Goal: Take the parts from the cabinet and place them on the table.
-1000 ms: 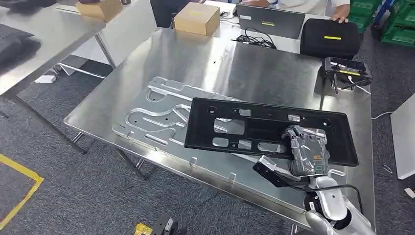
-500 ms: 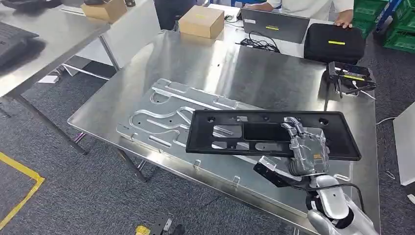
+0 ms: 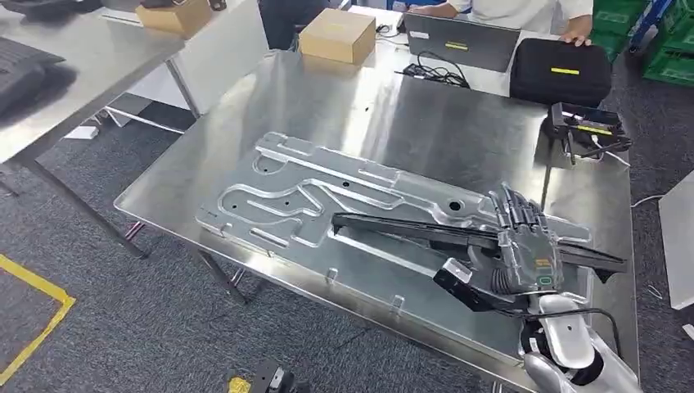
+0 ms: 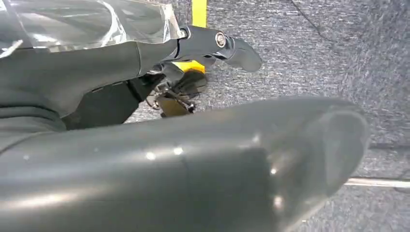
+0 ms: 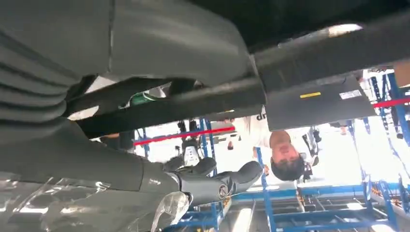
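Black panel [image 3: 425, 232] gripped at right end by right robot hand [image 3: 524, 250], seen edge-on over metal plate [image 3: 327, 192] on table [image 3: 425, 115].

The black panel [image 3: 425, 233], held by the right hand [image 3: 524, 250], lies over the metal plate [image 3: 327, 192] on the table [image 3: 409, 115].

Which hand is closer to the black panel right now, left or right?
Right. The right hand grips the black panel above the silver plate. The left hand hangs low over the carpet, away from the table.
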